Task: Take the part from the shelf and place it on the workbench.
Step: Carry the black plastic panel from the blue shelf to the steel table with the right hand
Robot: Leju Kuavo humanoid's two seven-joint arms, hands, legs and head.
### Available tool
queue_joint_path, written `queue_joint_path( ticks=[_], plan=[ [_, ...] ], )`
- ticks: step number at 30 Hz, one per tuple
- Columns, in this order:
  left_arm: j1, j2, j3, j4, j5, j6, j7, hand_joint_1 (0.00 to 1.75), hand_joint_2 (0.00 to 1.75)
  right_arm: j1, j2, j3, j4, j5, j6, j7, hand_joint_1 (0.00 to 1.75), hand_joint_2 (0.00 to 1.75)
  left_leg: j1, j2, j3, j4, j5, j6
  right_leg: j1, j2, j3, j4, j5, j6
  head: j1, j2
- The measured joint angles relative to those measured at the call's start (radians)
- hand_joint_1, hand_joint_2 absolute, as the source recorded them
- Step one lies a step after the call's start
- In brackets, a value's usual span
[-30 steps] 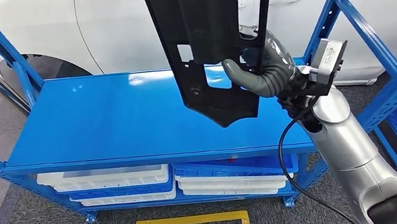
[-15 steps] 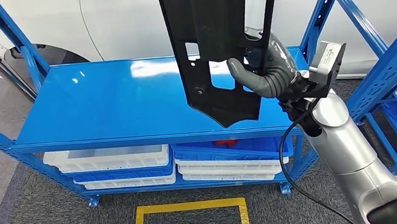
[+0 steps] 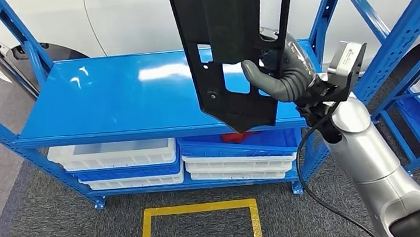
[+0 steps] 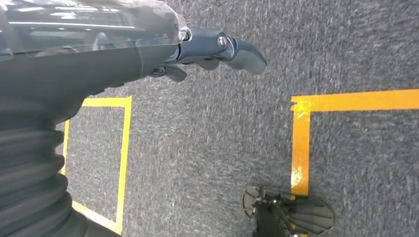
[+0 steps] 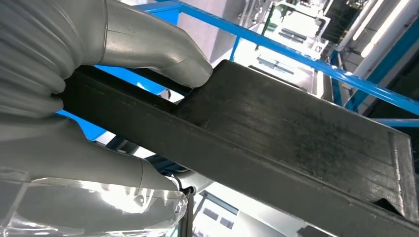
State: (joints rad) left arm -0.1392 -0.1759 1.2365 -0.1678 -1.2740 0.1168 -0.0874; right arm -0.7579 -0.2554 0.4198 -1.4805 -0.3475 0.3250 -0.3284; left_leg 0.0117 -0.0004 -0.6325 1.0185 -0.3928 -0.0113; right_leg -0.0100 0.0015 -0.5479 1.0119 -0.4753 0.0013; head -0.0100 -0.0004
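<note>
A blue metal shelf [image 3: 135, 103] stands on grey carpet, and everything here is placed against it. Behind the shelf is the side of a white car [image 3: 126, 15]. Under the shelf's top deck, white and blue trays [image 3: 114, 158] are stacked; something small and red lies in a blue tray further right, too hidden to identify. On the floor in front of the shelf is a yellow taped square [image 3: 198, 228].

Above the right part of the deck, the part [image 3: 232, 45], a long flat black panel with cut-out slots, is held upright in the air, clear of the deck, its lower tip level with the shelf's front edge. The right hand [image 3: 282, 75] grips it at its right edge; the right wrist view shows thumb and fingers [image 5: 163, 52] clamped on opposite faces of the panel.

The left hand [image 4: 217, 49] hangs over carpet and yellow tape lines, holding nothing; its fingers look loosely extended, though most are hidden.
</note>
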Motion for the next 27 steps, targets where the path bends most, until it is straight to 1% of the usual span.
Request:
queue_joint_path(
  ticks=[1,2,3,4,5,6,7,8,9,10,11,12,13,15,16,17,18,19,20,21,22,23,24,25,26,27],
  plan=[
    [0.001,0.0,0.0,0.0,0.0,0.0,0.0,0.0,1.75,-0.001,0.0,0.0,0.0,-0.001,0.0,0.0,1.75,1.75,0.001,-0.001,-0.008,0.014,-0.016,-0.005,-0.002,-0.001,-0.005,-0.004,0.009,-0.01,0.0,0.0],
    [0.002,0.0,0.0,0.0,0.001,0.001,0.0,0.0,1.75,-0.001,0.001,0.0,0.0,-0.002,0.0,0.001,1.75,1.75,0.001,-0.001,-0.021,0.047,-0.047,-0.009,-0.003,-0.003,-0.012,-0.007,0.018,-0.018,0.0,0.0],
    [0.002,0.0,0.0,0.0,0.001,0.001,0.0,0.0,1.75,-0.002,0.001,0.0,0.001,-0.004,0.0,0.001,1.75,1.75,0.002,-0.001,-0.039,0.1,-0.09,-0.012,-0.002,-0.004,-0.02,-0.008,0.026,-0.024,0.0,0.0],
    [0.003,0.0,0.0,0.0,0.002,0.001,0.0,0.0,1.75,-0.002,0.001,0.0,0.001,-0.008,0.001,0.002,1.75,1.75,0.002,-0.001,-0.06,0.166,-0.134,-0.015,-0.001,-0.005,-0.03,-0.008,0.033,-0.027,0.0,0.0],
    [0.004,0.0,0.0,0.0,0.002,0.001,-0.001,0.0,1.75,-0.001,0.001,0.0,0.002,-0.012,0.002,0.004,1.75,1.75,0.003,-0.001,-0.077,0.228,-0.166,-0.017,0.001,-0.005,-0.04,-0.007,0.041,-0.029,0.0,0.0],
    [0.005,0.0,0.0,0.0,0.002,0.001,-0.002,0.0,1.75,0.001,0.001,0.001,0.003,-0.018,0.003,0.006,1.75,1.75,0.002,-0.001,-0.082,0.269,-0.18,-0.018,0.004,-0.005,-0.05,-0.007,0.048,-0.029,0.0,0.0],
    [0.007,0.0,0.0,0.0,0.002,0.001,-0.004,0.0,1.75,0.004,0.001,0.001,0.003,-0.023,0.004,0.009,1.75,1.75,0.002,-0.001,-0.07,0.273,-0.173,-0.017,0.006,-0.005,-0.06,-0.005,0.056,-0.029,0.0,0.0],
    [0.009,0.0,0.0,0.0,0.002,0.002,-0.006,0.0,1.75,0.007,0.001,0.001,0.004,-0.027,0.005,0.012,1.75,1.75,0.002,-0.001,-0.038,0.237,-0.151,-0.014,0.007,-0.004,-0.07,-0.003,0.062,-0.027,0.0,0.0],
    [0.01,0.0,0.0,0.0,0.002,0.002,-0.008,0.0,1.75,0.009,0.001,0.001,0.004,-0.032,0.005,0.015,1.75,1.75,0.001,-0.001,0.008,0.173,-0.125,-0.009,0.008,-0.004,-0.078,-0.001,0.067,-0.025,0.0,0.0],
    [0.01,0.0,0.0,0.0,0.002,0.002,-0.009,0.0,1.75,0.011,0.0,0.0,0.003,-0.034,0.006,0.016,1.75,1.75,-0.001,-0.002,0.058,0.099,-0.111,-0.002,0.01,-0.003,-0.086,0.002,0.072,-0.022,0.0,0.0],
    [0.01,0.001,0.0,0.0,0.002,0.002,-0.011,0.0,1.75,0.013,-0.001,0.0,0.003,-0.036,0.006,0.016,1.75,1.75,-0.004,-0.002,0.093,0.042,-0.103,0.004,0.011,-0.004,-0.091,0.004,0.078,-0.018,0.0,0.0],
    [0.011,0.001,0.0,0.0,0.001,0.003,-0.011,0.0,1.75,0.015,-0.002,-0.001,0.003,-0.037,0.007,0.016,1.75,1.75,-0.007,-0.002,0.113,0.006,-0.102,0.01,0.011,-0.004,-0.095,0.004,0.083,-0.012,0.0,0.0],
    [0.012,0.001,0.0,0.0,0.001,0.003,-0.011,0.0,1.75,0.018,-0.003,-0.002,0.002,-0.039,0.007,0.016,1.75,1.75,-0.01,-0.002,0.117,-0.008,-0.104,0.015,0.011,-0.004,-0.097,0.004,0.089,-0.006,0.0,0.0],
    [0.015,0.0,0.0,0.0,-0.001,0.004,-0.012,0.0,1.75,0.026,-0.009,-0.005,0.0,-0.045,0.007,0.014,1.75,1.75,-0.009,-0.001,0.11,-0.013,-0.09,0.025,0.009,-0.004,-0.099,0.002,0.098,0.006,0.0,0.0],
    [0.016,0.0,0.0,0.0,-0.003,0.004,-0.012,0.0,1.75,0.029,-0.013,-0.009,0.0,-0.049,0.007,0.013,1.75,1.75,-0.006,0.0,0.105,-0.016,-0.081,0.032,0.009,-0.003,-0.105,0.01,0.088,0.012,0.0,0.0],
    [0.016,-0.001,0.0,0.0,-0.004,0.004,-0.012,0.0,1.75,0.032,-0.018,-0.013,-0.001,-0.052,0.008,0.012,1.75,1.75,-0.004,0.002,0.099,-0.021,-0.07,0.039,0.008,-0.002,-0.116,0.036,0.062,0.017,0.0,0.0],
    [0.016,-0.001,0.0,0.0,-0.005,0.004,-0.013,0.0,1.75,0.035,-0.022,-0.017,-0.002,-0.054,0.008,0.011,1.75,1.75,-0.001,0.004,0.091,-0.023,-0.061,0.044,0.006,-0.001,-0.134,0.083,0.02,0.021,0.0,0.0],
    [0.016,-0.002,0.0,0.0,-0.006,0.004,-0.013,0.0,1.75,0.04,-0.024,-0.02,-0.003,-0.054,0.008,0.009,1.75,1.75,-0.002,0.005,0.08,-0.023,-0.053,0.047,0.004,-0.001,-0.155,0.147,-0.027,0.025,0.0,0.0],
    [0.017,-0.002,0.0,0.0,-0.007,0.003,-0.013,0.0,1.75,0.047,-0.025,-0.022,-0.003,-0.055,0.008,0.008,1.75,1.75,-0.002,0.006,0.069,-0.023,-0.045,0.048,0.002,-0.001,-0.176,0.216,-0.066,0.029,0.0,0.0],
    [0.018,-0.002,0.0,0.0,-0.008,0.003,-0.013,0.0,1.75,0.056,-0.026,-0.023,-0.004,-0.054,0.007,0.008,1.75,1.75,-0.002,0.006,0.059,-0.022,-0.037,0.048,0.0,-0.001,-0.187,0.268,-0.087,0.032,0.0,0.0],
    [0.02,-0.002,0.0,0.0,-0.009,0.003,-0.012,0.0,1.75,0.066,-0.027,-0.024,-0.006,-0.053,0.005,0.008,1.75,1.75,-0.002,0.006,0.048,-0.021,-0.03,0.047,-0.002,-0.001,-0.184,0.292,-0.088,0.034,0.0,0.0],
    [0.022,-0.003,0.0,0.0,-0.009,0.003,-0.01,0.0,1.75,0.075,-0.027,-0.025,-0.009,-0.052,0.002,0.008,1.75,1.75,-0.002,0.006,0.037,-0.019,-0.024,0.045,-0.003,-0.001,-0.16,0.274,-0.07,0.035,0.0,0.0],
    [0.023,-0.003,0.0,0.0,-0.009,0.003,-0.008,0.0,1.75,0.084,-0.027,-0.027,-0.013,-0.05,0.0,0.007,1.75,1.75,-0.002,0.006,0.029,-0.016,-0.018,0.043,-0.005,-0.001,-0.117,0.217,-0.044,0.034,0.0,0.0],
    [0.024,-0.003,0.0,0.0,-0.009,0.003,-0.005,0.0,1.75,0.091,-0.028,-0.029,-0.019,-0.048,-0.002,0.006,1.75,1.75,-0.002,0.006,0.021,-0.013,-0.014,0.04,-0.005,-0.002,-0.065,0.142,-0.025,0.032,0.0,0.0],
    [0.025,-0.003,0.0,0.0,-0.009,0.003,-0.002,0.0,1.75,0.099,-0.028,-0.033,-0.024,-0.046,-0.003,0.003,1.75,1.75,-0.003,0.006,0.015,-0.009,-0.01,0.036,-0.003,-0.002,-0.019,0.072,-0.015,0.028,0.0,0.0],
    [0.025,-0.003,0.0,0.0,-0.009,0.003,0.001,0.0,1.75,0.106,-0.029,-0.038,-0.029,-0.045,-0.002,0.0,1.75,1.75,-0.003,0.005,0.011,-0.006,-0.006,0.031,0.0,-0.002,0.01,0.026,-0.013,0.022,0.0,0.0]
  ],
)
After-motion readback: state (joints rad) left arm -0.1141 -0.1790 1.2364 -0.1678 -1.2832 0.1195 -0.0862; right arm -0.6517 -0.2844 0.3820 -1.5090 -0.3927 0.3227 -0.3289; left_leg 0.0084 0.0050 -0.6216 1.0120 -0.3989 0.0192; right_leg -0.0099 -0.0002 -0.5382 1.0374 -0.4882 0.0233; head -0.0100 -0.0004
